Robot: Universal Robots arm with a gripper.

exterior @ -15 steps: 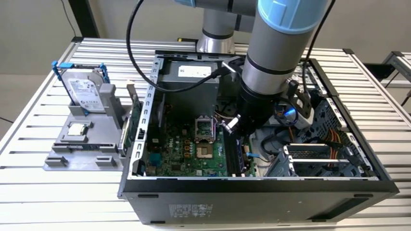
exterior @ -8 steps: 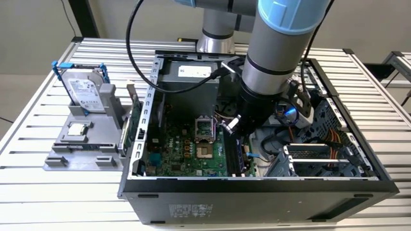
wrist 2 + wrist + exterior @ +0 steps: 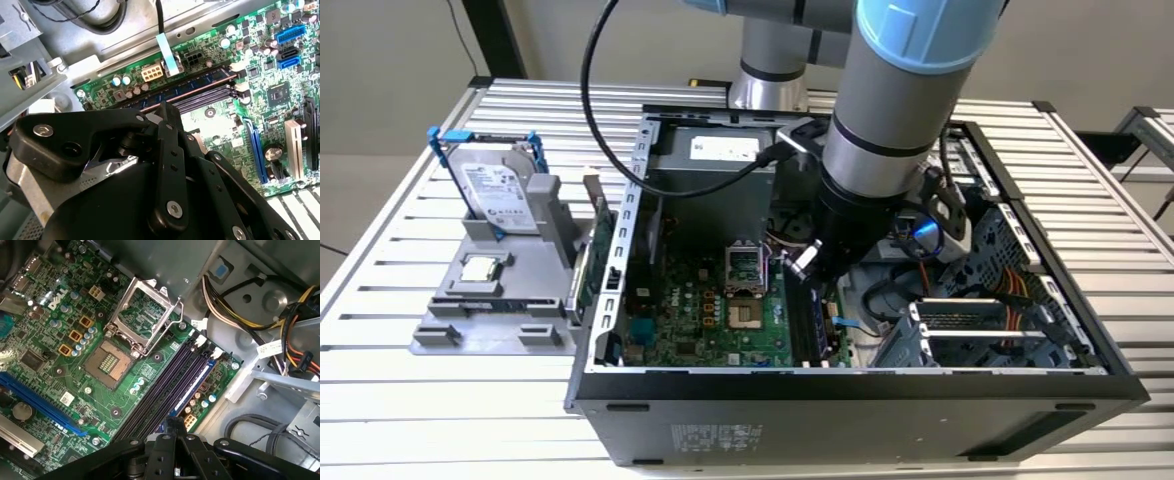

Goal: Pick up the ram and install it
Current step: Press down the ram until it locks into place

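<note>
The ram is a long dark stick with bluish chips. It lies along the memory slot nearest the motherboard's edge, inside the open computer case. In the first wrist view the ram sits beside the empty dark slots. In the exterior view the ram stands just below my gripper. The gripper hovers over the middle of the slots, its black fingers closed together with nothing seen between them. Whether the tips touch the ram is hidden.
The CPU socket lies open with its metal frame lifted. Cable bundles and a drive cage fill the case at the exterior view's right. A grey holder outside at the left carries a hard drive and a CPU chip.
</note>
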